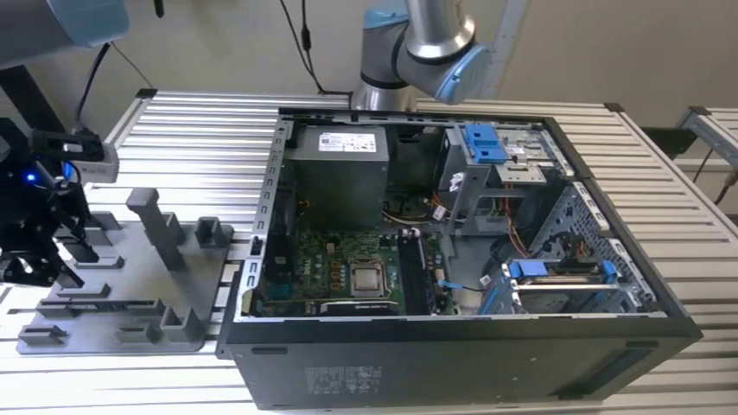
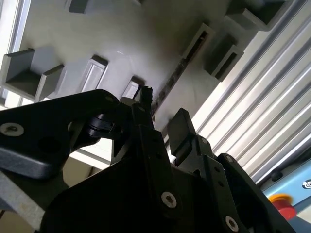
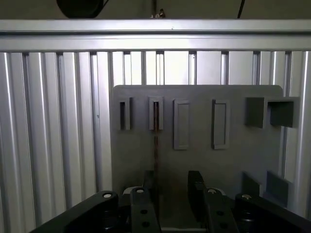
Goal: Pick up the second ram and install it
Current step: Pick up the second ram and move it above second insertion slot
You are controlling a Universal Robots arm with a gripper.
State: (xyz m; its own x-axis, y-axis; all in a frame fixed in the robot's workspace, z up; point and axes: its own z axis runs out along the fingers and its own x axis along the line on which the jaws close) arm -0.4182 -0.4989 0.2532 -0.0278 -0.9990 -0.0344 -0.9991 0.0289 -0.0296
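Gripper (image 3: pixel 171 187) is hanging low over the tray (image 3: pixel 243 155), jaws spread fairly wide and holding nothing. The ram (image 3: pixel 155 141) is standing on edge in its tray slot, running in between the fingers (image 3: pixel 195 187), nearer one than the other. So I'd say the pick isn't done yet. The install into the case (image 1: pixel 461 363), off at the exterior view's right, is all left to do.

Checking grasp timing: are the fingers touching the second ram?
Cannot tell: in the first wrist view the second ram runs right beside one of the fingers, no plain gap or contact.
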